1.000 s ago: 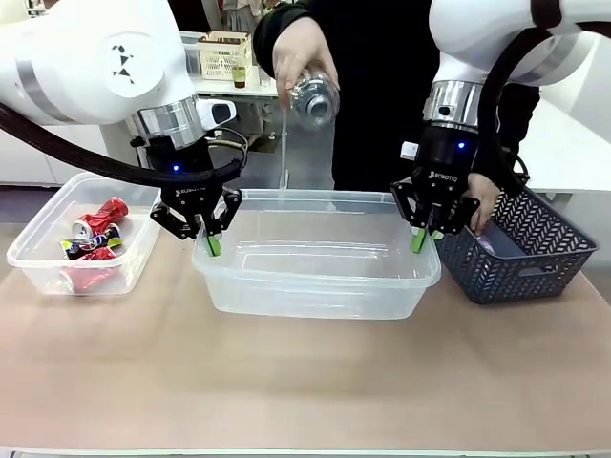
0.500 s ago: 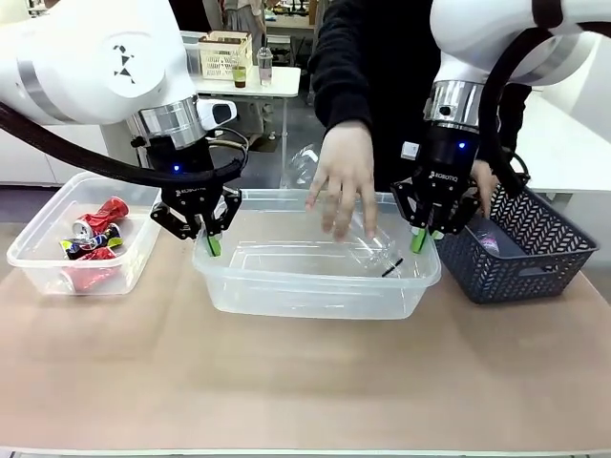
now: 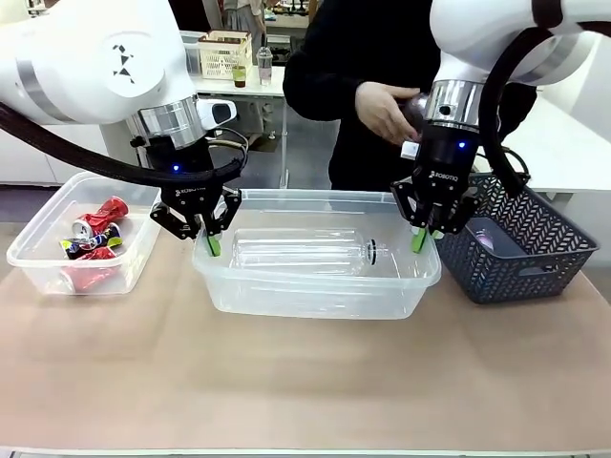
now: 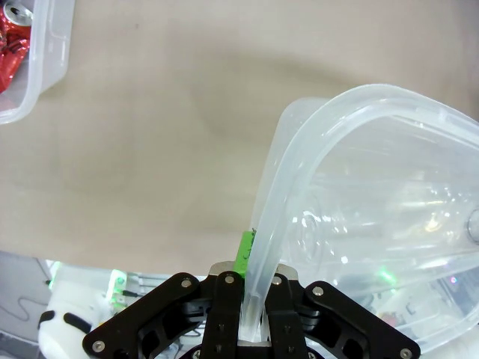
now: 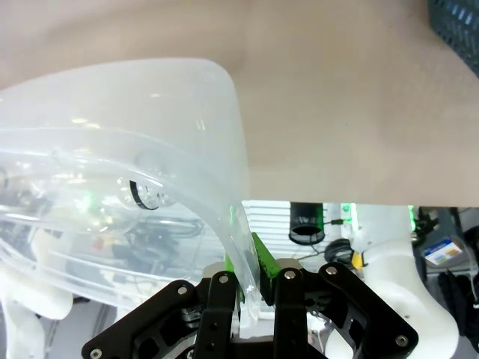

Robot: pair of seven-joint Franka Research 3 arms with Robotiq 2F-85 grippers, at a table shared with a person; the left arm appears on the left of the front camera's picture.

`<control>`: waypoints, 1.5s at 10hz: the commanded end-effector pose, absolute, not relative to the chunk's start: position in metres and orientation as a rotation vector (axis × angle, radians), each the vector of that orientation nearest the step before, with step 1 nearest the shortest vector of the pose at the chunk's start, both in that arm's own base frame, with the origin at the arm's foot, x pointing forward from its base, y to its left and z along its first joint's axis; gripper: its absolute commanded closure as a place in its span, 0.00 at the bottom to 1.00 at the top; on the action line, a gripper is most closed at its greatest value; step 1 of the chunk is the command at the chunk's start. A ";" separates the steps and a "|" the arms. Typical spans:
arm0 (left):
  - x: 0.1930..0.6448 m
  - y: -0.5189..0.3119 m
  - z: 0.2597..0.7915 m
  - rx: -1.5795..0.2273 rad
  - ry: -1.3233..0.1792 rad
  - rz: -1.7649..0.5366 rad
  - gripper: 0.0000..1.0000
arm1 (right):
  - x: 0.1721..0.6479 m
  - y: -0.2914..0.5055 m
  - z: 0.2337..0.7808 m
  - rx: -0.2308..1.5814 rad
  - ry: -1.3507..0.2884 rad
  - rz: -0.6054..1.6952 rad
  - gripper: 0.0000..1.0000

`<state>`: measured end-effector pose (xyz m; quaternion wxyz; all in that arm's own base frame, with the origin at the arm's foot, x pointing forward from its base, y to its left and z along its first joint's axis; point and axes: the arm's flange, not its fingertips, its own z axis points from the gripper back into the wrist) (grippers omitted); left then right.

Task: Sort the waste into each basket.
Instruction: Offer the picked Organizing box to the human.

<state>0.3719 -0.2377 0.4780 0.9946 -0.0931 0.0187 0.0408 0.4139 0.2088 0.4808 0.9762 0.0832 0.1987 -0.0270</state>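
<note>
Left gripper [image 3: 212, 243] clamped on the left rim of the middle clear tub [image 3: 315, 301] — seen close in the left wrist view, fingers pinching the rounded rim [image 4: 258, 247]. Right gripper [image 3: 421, 239] clamped likewise on the tub's right rim, the green pad pressed against the plastic edge [image 5: 224, 217] in the right wrist view. Inside this tub, a clear plastic bottle [image 3: 301, 253] lying on its side, its dark-ringed neck pointing toward the right gripper. On the table [image 3: 305, 391] to the left, well apart from the middle tub, a smaller clear tub [image 3: 43, 262] holding crushed red and black cans [image 3: 94, 239]. On the right, just beside the middle tub, a dark lattice basket [image 3: 535, 253] with something pale inside, too hidden to tell. Beyond the table, a person in a dark sleeve — one hand [image 3: 387, 110] raised near the right arm's wrist, clear of the tub.
</note>
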 end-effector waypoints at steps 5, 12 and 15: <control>0.373 -0.235 0.479 -0.196 0.029 0.115 1.00 | 0.412 0.208 0.487 0.177 0.406 -0.037 1.00; 0.373 -0.235 0.479 -0.196 0.029 0.115 1.00 | 0.412 0.208 0.487 0.177 0.406 -0.037 1.00; 0.373 -0.235 0.479 -0.196 0.029 0.115 1.00 | 0.412 0.208 0.487 0.177 0.406 -0.037 1.00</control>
